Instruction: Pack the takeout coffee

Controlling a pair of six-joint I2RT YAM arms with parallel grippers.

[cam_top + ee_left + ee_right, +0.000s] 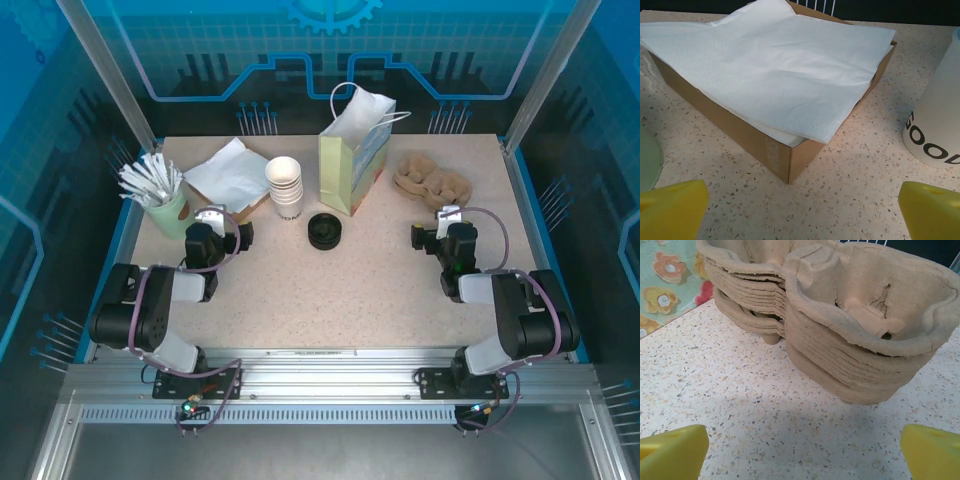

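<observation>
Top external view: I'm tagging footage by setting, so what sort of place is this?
Probably a mock café takeout station in a robot test cell: stacked paper cups, pulp cup carriers, a paper bag.

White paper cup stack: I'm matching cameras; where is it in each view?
Top external: stack of lidless white paper cups, centre back, left of the green paper bag.
Left wrist: right edge, beside the brown cardboard napkin box.
Right wrist: faces tan pulp cup carriers instead.
Shared landmark: speckled tabletop.

You'll see the white cup (pixel 935 120) clipped by the right edge, lettering partly lost, carrier stack (pixel 840 340) cropped at the top, and the inside of the paper bag (pixel 352 165) hidden from overhead.
</observation>
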